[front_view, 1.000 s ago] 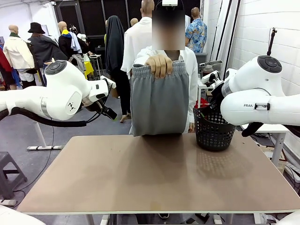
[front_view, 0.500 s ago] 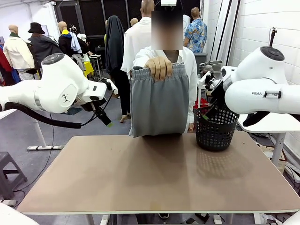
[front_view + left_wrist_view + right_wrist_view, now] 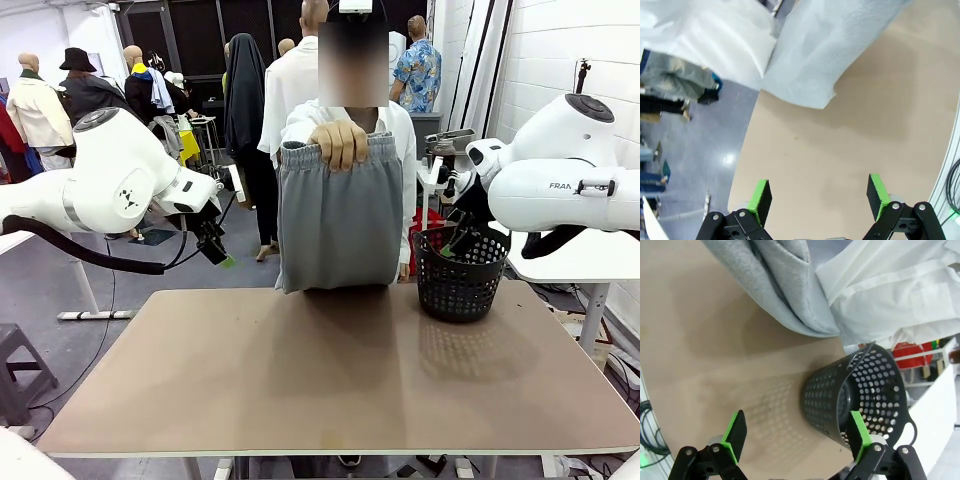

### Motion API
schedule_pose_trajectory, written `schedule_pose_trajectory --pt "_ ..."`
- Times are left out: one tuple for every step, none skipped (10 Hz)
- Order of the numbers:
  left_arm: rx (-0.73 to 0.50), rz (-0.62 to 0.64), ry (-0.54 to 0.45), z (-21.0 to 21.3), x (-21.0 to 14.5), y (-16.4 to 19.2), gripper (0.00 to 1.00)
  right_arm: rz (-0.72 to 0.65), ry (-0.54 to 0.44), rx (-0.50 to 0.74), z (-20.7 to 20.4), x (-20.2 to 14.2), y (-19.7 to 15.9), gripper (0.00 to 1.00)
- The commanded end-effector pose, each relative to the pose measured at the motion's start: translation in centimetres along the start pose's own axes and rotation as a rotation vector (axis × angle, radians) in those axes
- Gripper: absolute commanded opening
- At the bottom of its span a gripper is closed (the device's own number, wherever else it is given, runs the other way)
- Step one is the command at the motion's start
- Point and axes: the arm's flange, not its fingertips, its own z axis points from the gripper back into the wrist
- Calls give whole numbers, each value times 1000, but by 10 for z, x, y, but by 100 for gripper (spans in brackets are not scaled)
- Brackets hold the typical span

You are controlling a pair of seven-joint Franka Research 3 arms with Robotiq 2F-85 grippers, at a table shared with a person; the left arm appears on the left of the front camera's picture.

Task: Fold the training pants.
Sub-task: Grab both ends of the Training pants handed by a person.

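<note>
The training pants [image 3: 338, 215] hang upright at the far edge of the surface [image 3: 330, 380], across from the robot. A person behind the surface grips the gathered waistband with one hand [image 3: 340, 142], knuckles over the top hem. The light grey fabric hangs as a flat panel, and its lower end meets the far edge of the surface. A black mesh basket [image 3: 458, 280] stands upright on the far right part of the surface, just beside the pants and apart from them. The left gripper [image 3: 818, 189] is raised above the far left part of the surface, to the left of the pants, with its fingers pointing down; the jaws stand apart and hold nothing. In the left wrist view a lower corner of the pants lies ahead of the green pads [image 3: 760, 199]. The right gripper [image 3: 797, 434] is raised at the right side, near the basket; its jaws stand apart and hold nothing. In the right wrist view the basket lies ahead of this gripper, with the grey fabric beyond it.
</note>
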Motion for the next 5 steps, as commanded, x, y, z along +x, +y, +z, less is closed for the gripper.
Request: schedule_pose_trajectory --pt "34 47 25 3 1 -1 100 -25 -1 -7 1 0 -1 100" --pt "34 47 25 3 1 -1 100 -25 -1 -7 1 0 -1 100" --pt "34 47 25 3 1 -1 100 -25 -1 -7 1 0 -1 100" --pt "34 47 25 3 1 -1 100 -25 -1 -7 1 0 -1 100" --pt "13 18 11 1 -1 1 100 -4 7 -9 2 -1 -1 100"
